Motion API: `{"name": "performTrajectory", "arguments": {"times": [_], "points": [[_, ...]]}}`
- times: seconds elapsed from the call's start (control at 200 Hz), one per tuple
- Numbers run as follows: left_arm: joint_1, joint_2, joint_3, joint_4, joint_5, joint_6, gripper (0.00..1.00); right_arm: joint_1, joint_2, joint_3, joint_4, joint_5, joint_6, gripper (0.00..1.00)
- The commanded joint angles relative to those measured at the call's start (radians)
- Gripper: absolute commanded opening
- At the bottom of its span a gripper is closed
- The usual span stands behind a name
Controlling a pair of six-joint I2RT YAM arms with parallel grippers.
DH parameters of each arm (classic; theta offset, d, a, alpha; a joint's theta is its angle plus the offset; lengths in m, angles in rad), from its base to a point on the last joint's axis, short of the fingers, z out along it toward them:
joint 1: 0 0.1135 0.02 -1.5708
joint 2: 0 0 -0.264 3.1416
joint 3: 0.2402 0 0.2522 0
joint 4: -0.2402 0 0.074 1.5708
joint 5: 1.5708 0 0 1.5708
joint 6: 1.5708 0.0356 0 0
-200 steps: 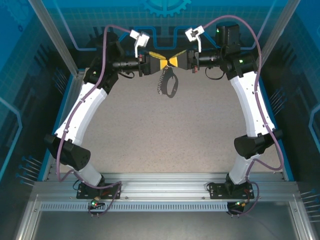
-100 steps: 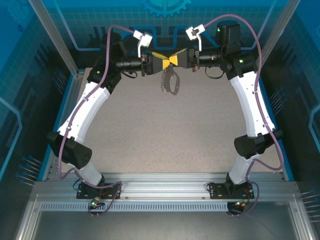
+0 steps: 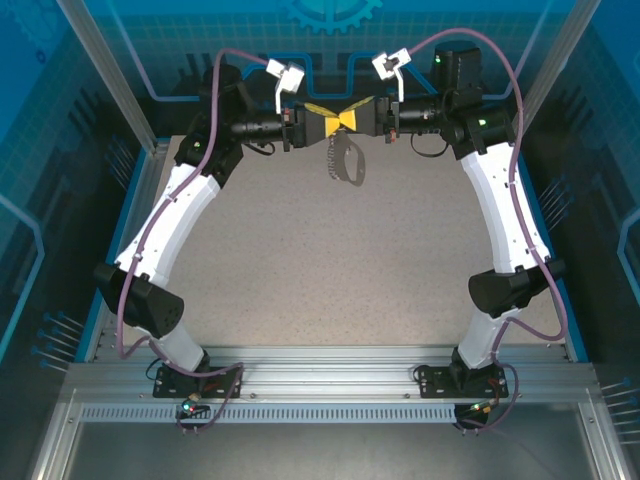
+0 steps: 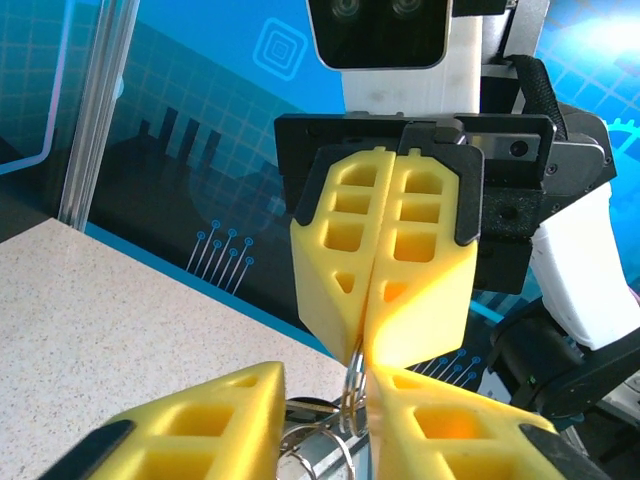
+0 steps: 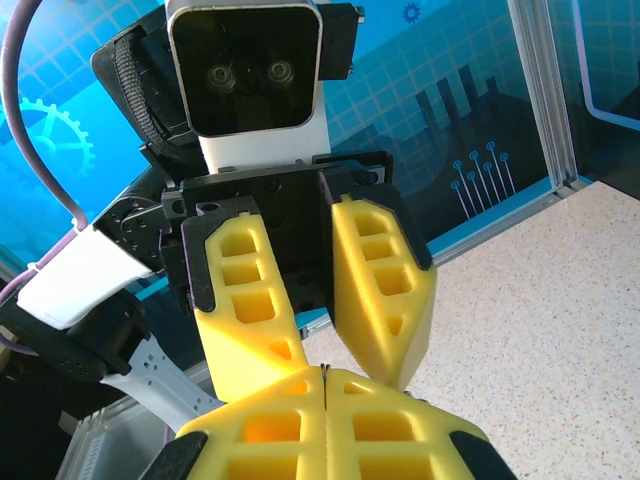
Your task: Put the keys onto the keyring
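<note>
At the far middle of the table my two grippers meet tip to tip above the surface. My right gripper is shut on the thin silvery edge of the keyring. The keyring's dark oval loop and beaded chain hang below the fingers. My left gripper stands open, one finger on each side of the ring's edge. The keyring's thin silvery rings lie between the left fingers. I cannot tell if the keys are there.
The speckled table spreads out toward the arm bases. Blue printed walls close in behind the grippers, with a metal post at the back left. A purple cable loops over each arm.
The left arm has shifted slightly and its jaws have narrowed a little. The hanging loop and chain have swung a bit to the right. The right gripper stays shut.
</note>
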Motion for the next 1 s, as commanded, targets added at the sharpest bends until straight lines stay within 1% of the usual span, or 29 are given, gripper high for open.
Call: {"name": "performTrajectory", "arguments": {"times": [0.0, 0.07, 0.145, 0.27, 0.325, 0.405, 0.45, 0.49, 0.53, 0.55, 0.66, 0.76, 0.885, 0.995], "points": [[-0.017, 0.008, 0.01, 0.056, 0.023, -0.02, 0.25, 0.01, -0.01, -0.014, 0.005, -0.017, 0.009, 0.0], [-0.022, 0.011, 0.01, 0.074, 0.029, -0.033, 0.21, 0.014, -0.012, -0.019, 0.006, -0.014, 0.008, 0.0], [-0.027, 0.012, 0.016, 0.076, 0.036, -0.037, 0.12, 0.017, -0.015, -0.022, 0.007, -0.009, 0.008, 0.0], [-0.035, 0.014, 0.017, 0.08, 0.044, -0.042, 0.0, 0.021, -0.016, -0.022, 0.013, -0.002, 0.015, 0.0], [-0.038, 0.014, 0.016, 0.085, 0.044, -0.045, 0.0, 0.021, -0.017, -0.022, 0.021, 0.009, 0.028, 0.0], [-0.038, 0.01, 0.009, 0.085, 0.014, -0.044, 0.0, 0.015, -0.019, -0.027, 0.036, 0.026, 0.056, 0.0], [-0.04, -0.001, -0.005, 0.093, -0.02, -0.042, 0.0, 0.007, -0.026, -0.04, 0.053, 0.036, 0.081, 0.18], [-0.038, -0.015, -0.033, 0.13, -0.048, -0.049, 0.0, -0.001, -0.041, -0.06, 0.075, 0.054, 0.103, 0.3], [-0.035, -0.03, -0.063, 0.175, -0.069, -0.066, 0.0, -0.014, -0.065, -0.094, 0.103, 0.082, 0.123, 0.37], [-0.033, -0.033, -0.073, 0.194, -0.074, -0.077, 0.0, -0.021, -0.08, -0.118, 0.123, 0.095, 0.138, 0.38], [-0.029, -0.04, -0.088, 0.235, -0.092, -0.103, 0.0, -0.09, -0.179, -0.301, 0.285, 0.15, 0.252, 0.39], [-0.029, -0.045, -0.096, 0.26, -0.113, -0.116, 0.0, -0.126, -0.251, -0.442, 0.356, 0.21, 0.31, 0.36], [-0.029, -0.054, -0.111, 0.288, -0.165, -0.117, 0.0, -0.107, -0.321, -0.562, 0.37, 0.259, 0.322, 0.31], [-0.029, -0.053, -0.109, 0.289, -0.206, -0.113, 0.0, -0.05, -0.37, -0.615, 0.362, 0.292, 0.32, 0.29]]}}
